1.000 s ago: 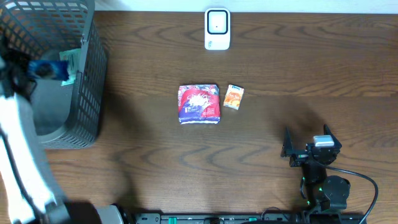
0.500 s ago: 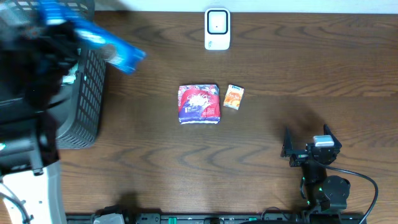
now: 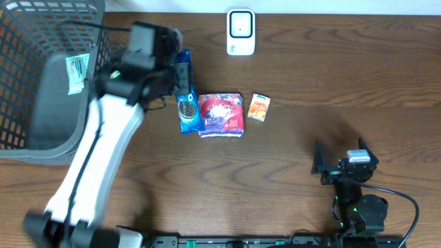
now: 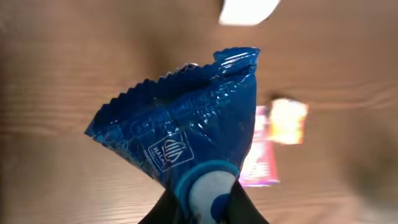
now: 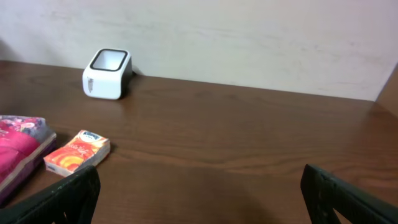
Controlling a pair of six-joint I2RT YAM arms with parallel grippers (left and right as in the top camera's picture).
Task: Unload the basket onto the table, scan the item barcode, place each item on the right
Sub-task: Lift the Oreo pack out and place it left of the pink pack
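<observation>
Blue glossy foil snack packet (image 3: 185, 103), seen from overhead, is held over the brown wooden counter (image 3: 310, 69), just left of a red-and-pink pouch (image 3: 220, 114). The white box-shaped scanner (image 3: 240, 32) stands farther back. The left tool (image 3: 178, 77) is clamped tight on the packet. A grey mesh basket (image 3: 17, 83) stands at the left. The right tool (image 3: 339, 155) sits well apart, spread wide and empty.

Left wrist view: the packet shows a zigzag crimped edge, a small white crest logo and a white disc ringed in pale blue. Black fingers (image 4: 163, 214) pinch its lower end.

Right wrist view: a small orange packet (image 5: 78, 152) lies beside the pouch.
</observation>
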